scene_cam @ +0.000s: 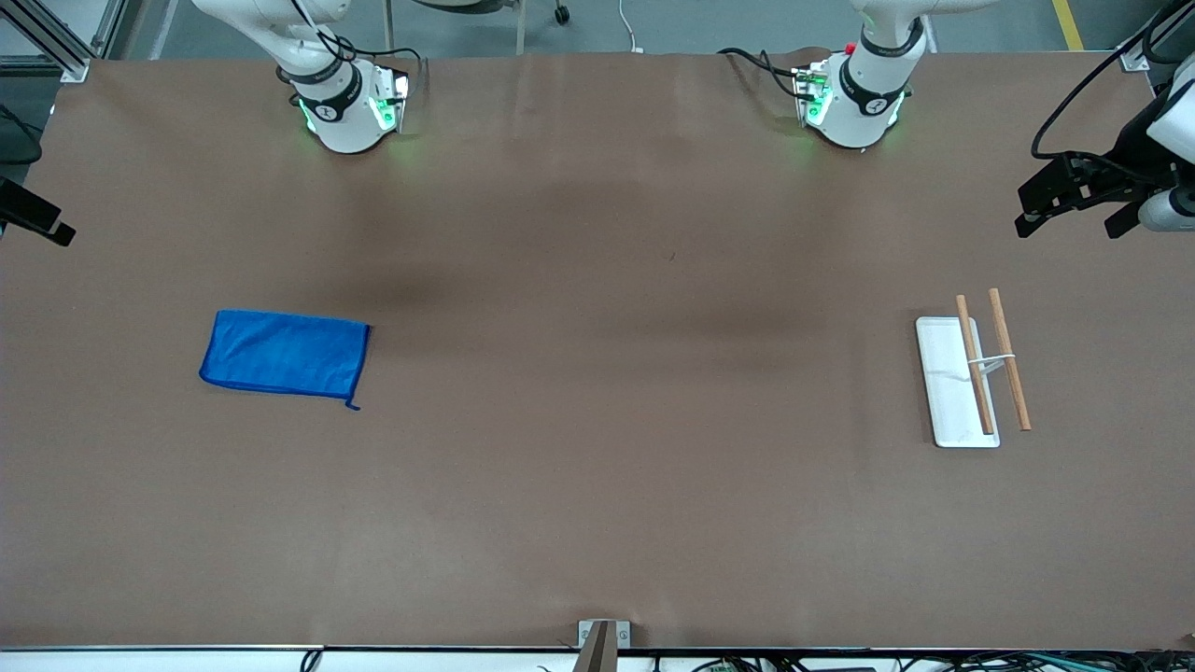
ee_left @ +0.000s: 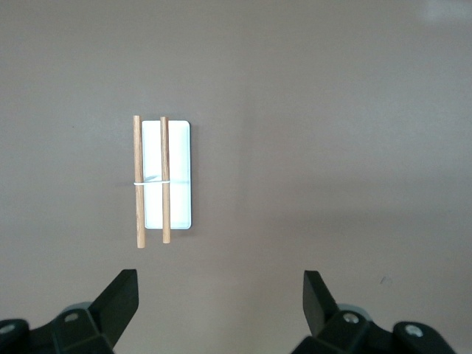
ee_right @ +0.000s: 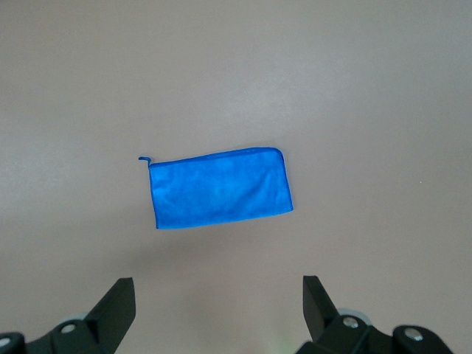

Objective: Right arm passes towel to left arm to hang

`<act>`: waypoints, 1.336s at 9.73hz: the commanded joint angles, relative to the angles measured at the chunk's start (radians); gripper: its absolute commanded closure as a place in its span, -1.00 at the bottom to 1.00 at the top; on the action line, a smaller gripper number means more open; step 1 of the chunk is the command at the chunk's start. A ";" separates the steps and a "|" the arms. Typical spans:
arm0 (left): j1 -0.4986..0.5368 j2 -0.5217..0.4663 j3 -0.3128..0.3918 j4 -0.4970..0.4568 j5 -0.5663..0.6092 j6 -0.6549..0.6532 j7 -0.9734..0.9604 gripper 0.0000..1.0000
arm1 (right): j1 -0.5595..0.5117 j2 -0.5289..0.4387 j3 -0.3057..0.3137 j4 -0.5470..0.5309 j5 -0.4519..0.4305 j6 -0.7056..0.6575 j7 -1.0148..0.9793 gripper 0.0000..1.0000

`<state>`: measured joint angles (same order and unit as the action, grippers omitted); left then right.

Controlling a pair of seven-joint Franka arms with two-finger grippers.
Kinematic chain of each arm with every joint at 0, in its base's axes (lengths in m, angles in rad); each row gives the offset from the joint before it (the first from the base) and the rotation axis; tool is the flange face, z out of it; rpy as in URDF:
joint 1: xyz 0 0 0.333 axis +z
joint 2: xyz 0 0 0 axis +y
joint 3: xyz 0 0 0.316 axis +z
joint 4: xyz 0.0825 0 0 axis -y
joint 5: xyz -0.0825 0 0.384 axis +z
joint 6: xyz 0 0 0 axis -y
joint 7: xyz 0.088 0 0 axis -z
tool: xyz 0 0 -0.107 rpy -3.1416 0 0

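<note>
We see the towel (scene_cam: 285,356), a bright blue rectangle with a darker hem and a corner loop, flat on the counter (scene_cam: 597,485) toward the right arm's end. Right gripper (ee_right: 217,313) hangs over it, jaws wide. Left gripper (ee_left: 220,313) gapes wide over the rack (ee_left: 164,177).

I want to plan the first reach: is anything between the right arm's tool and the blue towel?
Nothing visible. The towel lies flat on the bare brown table, with the open right tool above it. The only other object, the rack, stands toward the left arm's end.
</note>
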<state>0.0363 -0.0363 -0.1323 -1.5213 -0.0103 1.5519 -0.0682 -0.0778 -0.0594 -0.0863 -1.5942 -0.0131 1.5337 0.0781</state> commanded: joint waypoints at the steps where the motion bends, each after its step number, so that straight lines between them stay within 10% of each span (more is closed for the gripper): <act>1: 0.000 0.018 -0.006 -0.008 0.019 -0.010 0.018 -0.97 | -0.005 0.003 -0.001 0.010 -0.001 -0.010 0.009 -1.00; 13: 0.010 0.036 -0.003 -0.002 0.019 0.005 0.019 -0.97 | -0.007 0.003 -0.001 0.005 0.001 -0.006 0.008 -1.00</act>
<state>0.0398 -0.0201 -0.1304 -1.5200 -0.0103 1.5558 -0.0682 -0.0792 -0.0579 -0.0895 -1.5942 -0.0131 1.5337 0.0781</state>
